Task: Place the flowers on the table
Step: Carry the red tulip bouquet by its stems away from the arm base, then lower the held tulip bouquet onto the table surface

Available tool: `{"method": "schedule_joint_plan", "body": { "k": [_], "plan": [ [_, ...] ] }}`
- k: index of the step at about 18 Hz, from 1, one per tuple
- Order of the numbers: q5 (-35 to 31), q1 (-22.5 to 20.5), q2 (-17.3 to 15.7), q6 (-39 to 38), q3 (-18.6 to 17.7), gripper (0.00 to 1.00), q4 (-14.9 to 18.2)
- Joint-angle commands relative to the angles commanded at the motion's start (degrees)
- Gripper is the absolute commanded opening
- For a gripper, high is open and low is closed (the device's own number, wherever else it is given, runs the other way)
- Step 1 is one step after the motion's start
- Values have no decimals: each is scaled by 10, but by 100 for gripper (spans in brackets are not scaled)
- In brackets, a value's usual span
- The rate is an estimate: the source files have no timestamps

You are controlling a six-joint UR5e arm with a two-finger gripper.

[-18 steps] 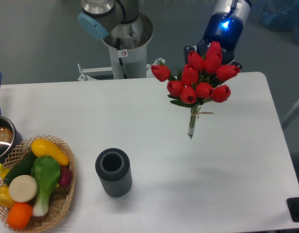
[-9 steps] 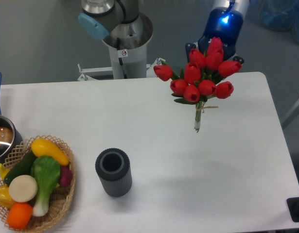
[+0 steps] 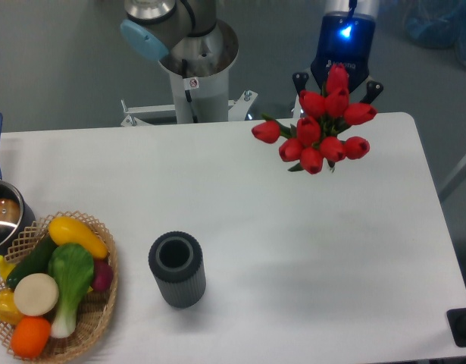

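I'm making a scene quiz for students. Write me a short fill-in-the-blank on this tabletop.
1. The flowers are ____ in colour.
2. The ribbed grey vase stands upright and holds ____ flowers.
3. The vegetables lie in a wicker ____ at the table's left edge.

Missing words: red; no; basket

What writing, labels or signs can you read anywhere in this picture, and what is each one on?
Nothing here can be read.
Round red and white sticker on the robot's grey base column: a sign of some kind, too small to make out.
Pale line of lettering on the blue wrist housing above the flowers: blurred, unreadable.
No text shows on the vase, basket, pot or table.
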State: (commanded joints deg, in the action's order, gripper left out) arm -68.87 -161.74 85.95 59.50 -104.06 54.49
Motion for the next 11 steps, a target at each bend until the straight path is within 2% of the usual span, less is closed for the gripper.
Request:
{"method": "schedule_joint_plan", "body": {
  "k": [3,7,11],
  "plan": [
    [-97,52,29,2,10,27,2],
    [-204,108,65,48,14,27,46],
    [-219,118,95,60,13,27,71]
  ]
}}
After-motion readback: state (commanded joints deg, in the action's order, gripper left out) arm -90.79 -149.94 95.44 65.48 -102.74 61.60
